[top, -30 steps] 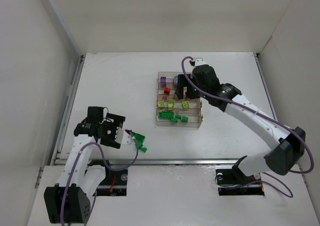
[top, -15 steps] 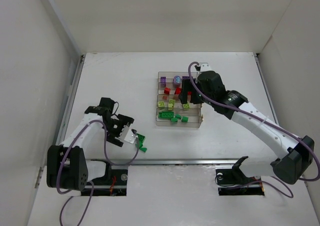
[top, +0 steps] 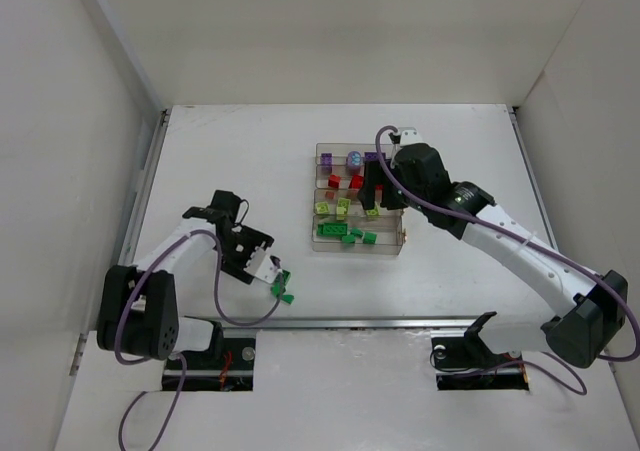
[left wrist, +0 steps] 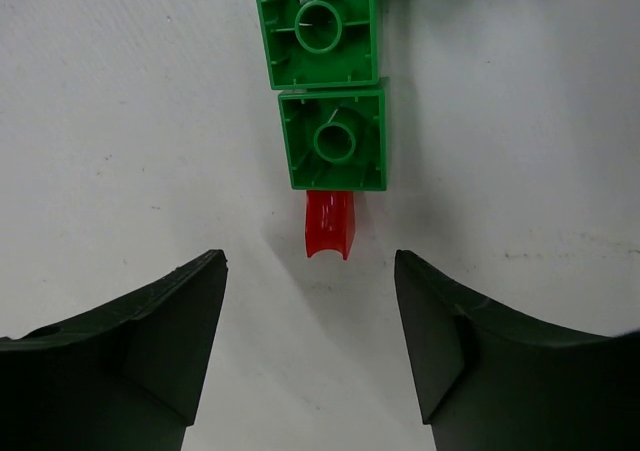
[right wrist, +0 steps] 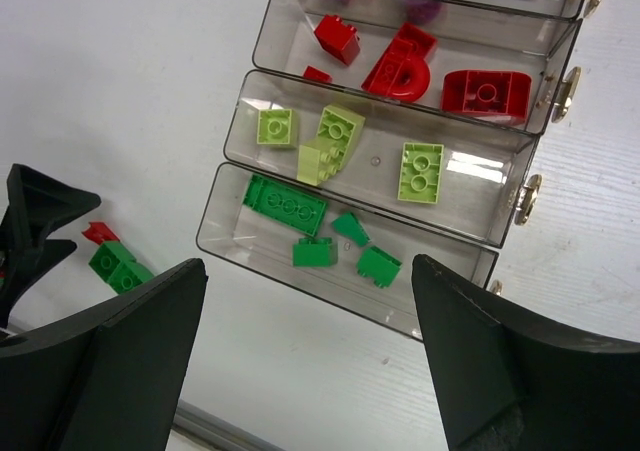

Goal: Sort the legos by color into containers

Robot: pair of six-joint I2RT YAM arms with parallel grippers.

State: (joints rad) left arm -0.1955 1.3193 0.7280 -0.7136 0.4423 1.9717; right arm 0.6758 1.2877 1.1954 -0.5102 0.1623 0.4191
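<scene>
White walls [top: 120, 71] close in a white bench [top: 220, 151]. The left tool [left wrist: 308, 271] is low over it, jaws apart and nothing between them. Directly ahead of its fingertips lies a small red piece [left wrist: 330, 224], touching the end of a green brick [left wrist: 333, 139]; a second green brick [left wrist: 317, 31] follows in the same line, farther ahead. The right tool [right wrist: 308, 271] hangs above the tray [right wrist: 232, 121], also wide open and empty; the dark green compartment [right wrist: 228, 229] is just ahead of its fingers, then lime, red and purple beyond.

The tray holds most bricks, sorted by colour, so I judge the task nearly finished; the step in hand seems the pickup of these last loose pieces by the left arm. The next move probably asks for a short advance and a careful closing on the red piece alone, because the green brick sits against it and may come along.

Only the left wrist view shows clearly this contact; from above I can tell there only green. The right wrist view shows best what lies in each compartment. The top view alone shows both arms together, well apart.
</scene>
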